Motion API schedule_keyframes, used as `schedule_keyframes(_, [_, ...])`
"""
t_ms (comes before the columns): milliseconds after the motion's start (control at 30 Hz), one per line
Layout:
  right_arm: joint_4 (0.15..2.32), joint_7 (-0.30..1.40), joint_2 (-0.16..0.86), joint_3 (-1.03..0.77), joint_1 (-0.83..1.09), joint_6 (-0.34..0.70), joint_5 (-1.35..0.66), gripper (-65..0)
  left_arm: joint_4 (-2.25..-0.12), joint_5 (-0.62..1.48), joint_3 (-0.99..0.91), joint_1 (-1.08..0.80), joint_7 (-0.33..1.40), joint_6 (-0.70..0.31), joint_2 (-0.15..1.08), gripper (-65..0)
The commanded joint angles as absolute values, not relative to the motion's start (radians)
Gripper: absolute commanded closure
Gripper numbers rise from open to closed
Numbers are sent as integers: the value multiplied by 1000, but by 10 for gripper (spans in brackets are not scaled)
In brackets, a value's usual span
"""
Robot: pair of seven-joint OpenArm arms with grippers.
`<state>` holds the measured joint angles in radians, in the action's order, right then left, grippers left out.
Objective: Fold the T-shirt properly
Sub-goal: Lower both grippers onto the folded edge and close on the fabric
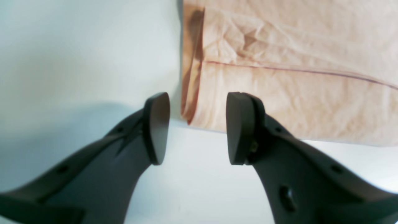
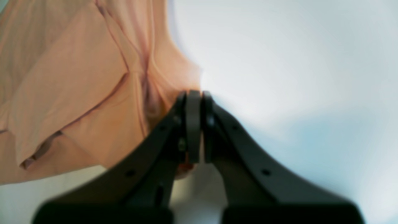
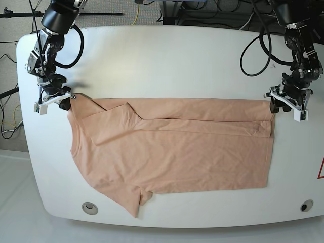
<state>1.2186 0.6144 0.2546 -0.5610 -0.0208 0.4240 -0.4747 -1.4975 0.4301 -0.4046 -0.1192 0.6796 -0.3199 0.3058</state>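
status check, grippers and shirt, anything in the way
Right gripper shut on T-shirt corner. Left gripper open, beside hem corner. One long edge folded over. Table shows nothing blocking.

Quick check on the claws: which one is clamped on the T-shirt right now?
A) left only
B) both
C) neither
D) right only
D: the right claw is shut on a corner of the T-shirt, while the left claw hangs open beside the folded edge, gripping nothing.
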Motion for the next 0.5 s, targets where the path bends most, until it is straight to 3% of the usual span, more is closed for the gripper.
schedule_keyframes(0, [1238, 628, 270, -560, -25, 420, -475, 0, -1506, 440, -416, -115, 661, -335, 322, -298])
schedule_keyframes(333, [1243, 621, 268, -563, -26, 423, -480, 0, -1391, 456, -421, -97, 680, -396, 324, -367])
schedule_keyframes(467, [1239, 618, 270, -562, -26, 424, -485, 0, -1351, 465, -423, -92, 665, -424, 323, -339])
